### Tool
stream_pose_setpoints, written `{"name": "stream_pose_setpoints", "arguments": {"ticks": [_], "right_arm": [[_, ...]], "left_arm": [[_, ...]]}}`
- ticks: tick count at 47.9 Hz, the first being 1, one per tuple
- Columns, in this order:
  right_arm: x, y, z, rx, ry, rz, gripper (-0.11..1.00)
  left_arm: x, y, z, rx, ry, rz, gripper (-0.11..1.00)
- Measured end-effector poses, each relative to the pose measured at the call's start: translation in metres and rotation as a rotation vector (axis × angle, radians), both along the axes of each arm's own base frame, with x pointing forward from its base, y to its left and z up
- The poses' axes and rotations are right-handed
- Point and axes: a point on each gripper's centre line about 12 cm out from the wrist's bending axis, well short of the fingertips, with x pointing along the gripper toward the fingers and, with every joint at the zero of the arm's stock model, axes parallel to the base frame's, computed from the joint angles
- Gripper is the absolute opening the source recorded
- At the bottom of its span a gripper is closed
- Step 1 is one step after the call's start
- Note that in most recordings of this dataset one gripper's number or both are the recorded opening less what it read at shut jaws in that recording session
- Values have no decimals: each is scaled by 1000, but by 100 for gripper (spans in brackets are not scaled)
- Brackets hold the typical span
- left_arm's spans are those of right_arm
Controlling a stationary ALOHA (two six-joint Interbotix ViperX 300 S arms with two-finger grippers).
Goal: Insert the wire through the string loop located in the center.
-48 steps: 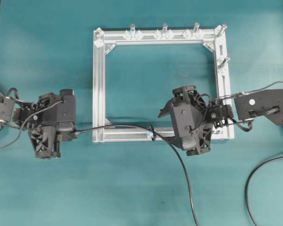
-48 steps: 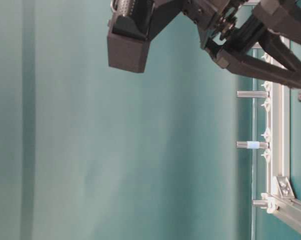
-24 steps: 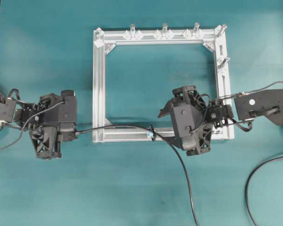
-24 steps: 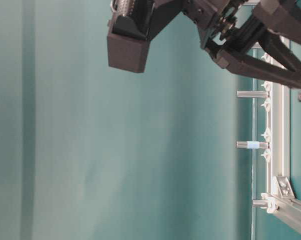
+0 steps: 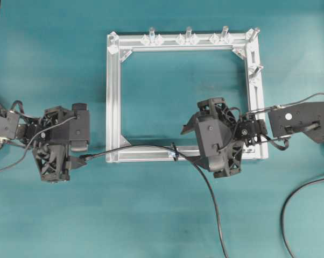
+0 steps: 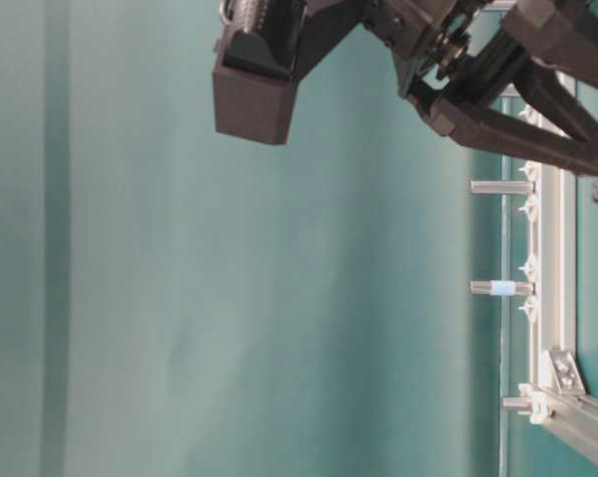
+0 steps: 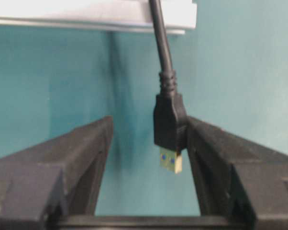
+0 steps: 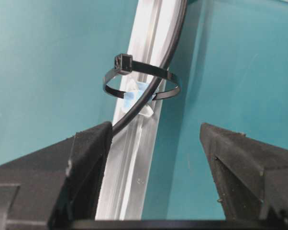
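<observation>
The left pincer (image 7: 146, 143) has spread, wire (image 7: 169, 120) plug between.

Overhead cam looks straight down on the frame (image 5: 183, 97) & both arms, mid-range. Table-level cam sits low, rotated sideways, sees frame edge & right arm. Left wrist cam peers close between its fingers (image 7: 77, 158) at the wire (image 7: 169, 120). Right wrist cam, close, faces the string loop (image 8: 141, 81); overhead shares both spots

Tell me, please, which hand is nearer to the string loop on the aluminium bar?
The right hand: it sits just beside the string loop. The left hand is off the frame's far end, at the wire plug.
</observation>
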Motion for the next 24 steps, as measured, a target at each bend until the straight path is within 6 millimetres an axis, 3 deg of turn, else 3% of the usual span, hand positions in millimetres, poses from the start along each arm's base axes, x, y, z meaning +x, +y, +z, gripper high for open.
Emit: {"name": "stream_pose_setpoints", "arguments": {"ticks": [8, 24], "right_arm": [[0, -1, 0, 0, 0, -2, 75], [0, 0, -1, -1, 8, -1, 75]], "left_arm": [[5, -1, 7, -3, -26, -2, 58], [5, -1, 47, -12, -165, -22, 57]]}}
